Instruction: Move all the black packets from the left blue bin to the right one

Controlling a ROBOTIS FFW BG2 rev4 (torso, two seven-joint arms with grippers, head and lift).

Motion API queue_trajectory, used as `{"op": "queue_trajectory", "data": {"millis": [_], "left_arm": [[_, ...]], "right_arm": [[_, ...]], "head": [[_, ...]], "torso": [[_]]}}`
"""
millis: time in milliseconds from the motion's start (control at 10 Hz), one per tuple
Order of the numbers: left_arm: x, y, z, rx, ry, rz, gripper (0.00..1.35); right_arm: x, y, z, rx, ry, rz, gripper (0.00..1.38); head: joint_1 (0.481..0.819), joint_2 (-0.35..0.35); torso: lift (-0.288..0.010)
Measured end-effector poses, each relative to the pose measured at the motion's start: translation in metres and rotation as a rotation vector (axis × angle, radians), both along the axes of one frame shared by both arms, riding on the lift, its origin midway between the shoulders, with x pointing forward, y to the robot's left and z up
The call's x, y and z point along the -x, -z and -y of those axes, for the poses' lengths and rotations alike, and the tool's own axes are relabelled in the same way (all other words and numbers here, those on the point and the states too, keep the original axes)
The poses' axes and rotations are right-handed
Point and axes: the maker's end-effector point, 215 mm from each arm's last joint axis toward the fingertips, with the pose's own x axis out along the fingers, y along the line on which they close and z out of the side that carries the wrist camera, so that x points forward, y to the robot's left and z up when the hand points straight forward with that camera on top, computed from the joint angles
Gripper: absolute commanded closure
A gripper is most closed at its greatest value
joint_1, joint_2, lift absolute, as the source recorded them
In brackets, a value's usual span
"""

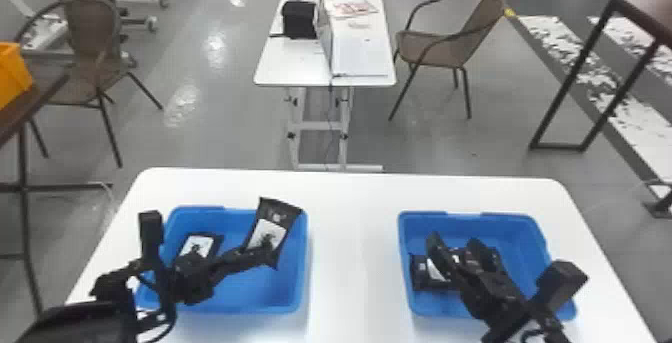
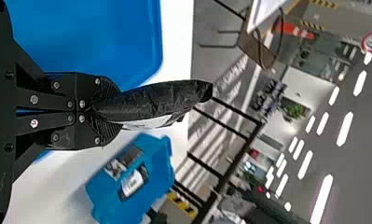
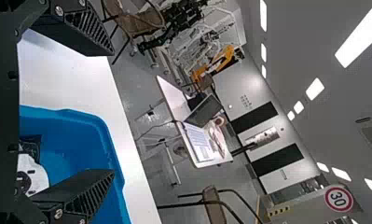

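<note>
Emptying the left bin [image 1: 272, 294] looks about half done: at least two packets [image 2: 133, 182] lie in the right bin [image 1: 520, 239], under the right gripper's [image 1: 454, 245] parted fingers. The left gripper [image 2: 108, 112] clamps a third packet [image 1: 274, 227] above the left bin, where another packet [image 1: 200, 245] remains to be moved.

The arms [image 1: 82, 319] are black — silver screws [image 2: 34, 99], a looping cable [image 1: 174, 312].
</note>
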Motion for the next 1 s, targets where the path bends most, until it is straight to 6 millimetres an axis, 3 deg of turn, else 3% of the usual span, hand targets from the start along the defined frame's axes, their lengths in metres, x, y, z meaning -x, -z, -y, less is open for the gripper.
{"op": "queue_trajectory", "data": {"millis": [300, 600, 1000], "left_arm": [[0.007, -0.027, 0.055, 0.102, 0.206, 0.046, 1.21], [0.016, -0.037, 0.121, 0.168, 0.442, 0.016, 1.21], [0.011, -0.05, 0.154, 0.199, 0.507, 0.011, 1.21]], "right_arm": [[-0.017, -0.029, -0.038, -0.015, -0.11, 0.069, 0.13], [-0.028, -0.059, -0.078, -0.053, -0.242, 0.138, 0.12], [-0.022, -0.075, -0.138, -0.107, -0.457, 0.157, 0.13]], "head": [[0.695, -0.048], [0.695, -0.08], [0.695, -0.052]], "torso": [[0.0], [0.0], [0.0]]}}
